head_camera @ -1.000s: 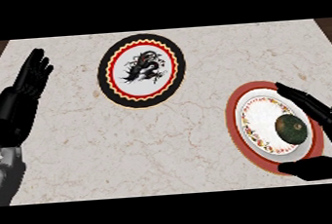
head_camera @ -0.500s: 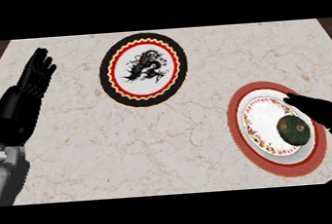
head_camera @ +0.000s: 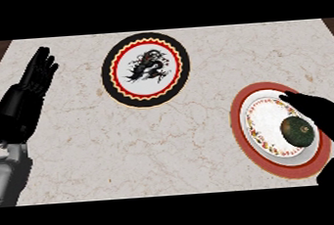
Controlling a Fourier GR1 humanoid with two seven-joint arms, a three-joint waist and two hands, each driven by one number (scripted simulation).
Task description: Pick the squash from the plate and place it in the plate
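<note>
Fingers (head_camera: 303, 101) of the right hand (head_camera: 333, 120) are held straight and together along the right side of the squash (head_camera: 297, 130), not curled round it. The squash is seated on the red-rimmed plate (head_camera: 238, 121); the dragon plate (head_camera: 145, 69) lies well apart. If closure is made off-centre, the round squash could be rolled aside. The left hand (head_camera: 24, 100) is rested open at the left edge.

A pale marbled desk (head_camera: 180, 152) carries two plates. Toward the far side lies a black-rimmed plate (head_camera: 110, 74) with a dark dragon figure on its white middle. At the right sits a red-rimmed plate (head_camera: 239, 124) holding a dark green squash (head_camera: 296, 130). The right hand (head_camera: 331, 118) reaches over that plate's right side, fingers (head_camera: 293, 97) stretched out just beside the squash. The left hand (head_camera: 25, 99) rests open at the left edge, fingers up.
</note>
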